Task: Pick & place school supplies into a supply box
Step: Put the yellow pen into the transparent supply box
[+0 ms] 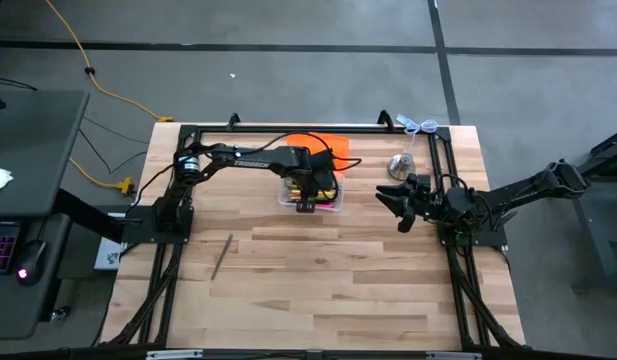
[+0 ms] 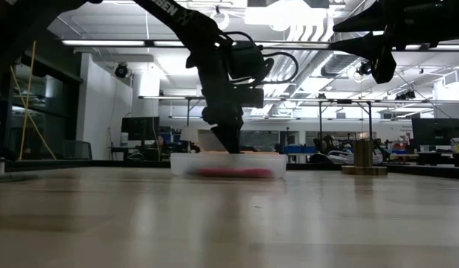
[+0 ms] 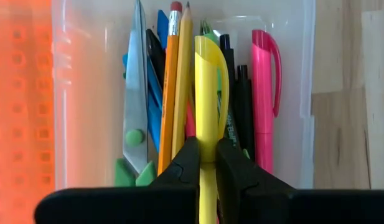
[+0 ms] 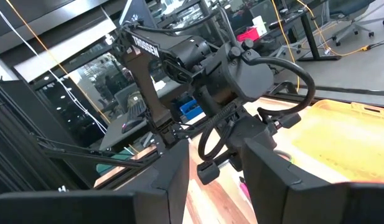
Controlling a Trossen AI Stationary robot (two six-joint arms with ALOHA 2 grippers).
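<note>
The clear supply box [image 1: 310, 196] sits at mid-table with its orange lid [image 1: 320, 146] open toward the far edge. My left gripper [image 3: 207, 158] reaches down into the box and is shut on a yellow marker [image 3: 208, 81]. Green-handled scissors [image 3: 134, 99], two pencils [image 3: 174, 81], a pink marker [image 3: 264, 93] and dark pens lie lengthwise in the box [image 3: 86, 93]. One dark pencil [image 1: 221, 256] lies on the table, left of centre. My right gripper [image 1: 398, 206] hovers open above the table's right side. My left gripper pinches the yellow marker's barrel [image 3: 207, 146], behind its clipped cap, between the two fingers [image 3: 187, 163]. The fingers come from above, pointing down, across the marker. The marker lies level inside the box, along the other supplies and over them; whether it rests on them, I cannot tell.
A silvery bell-like object [image 1: 401, 166] stands to the right of the box, near the right gripper. A dark metal frame [image 1: 288, 128] borders the table's far, left and right sides. Bare wood lies toward the near edge.
</note>
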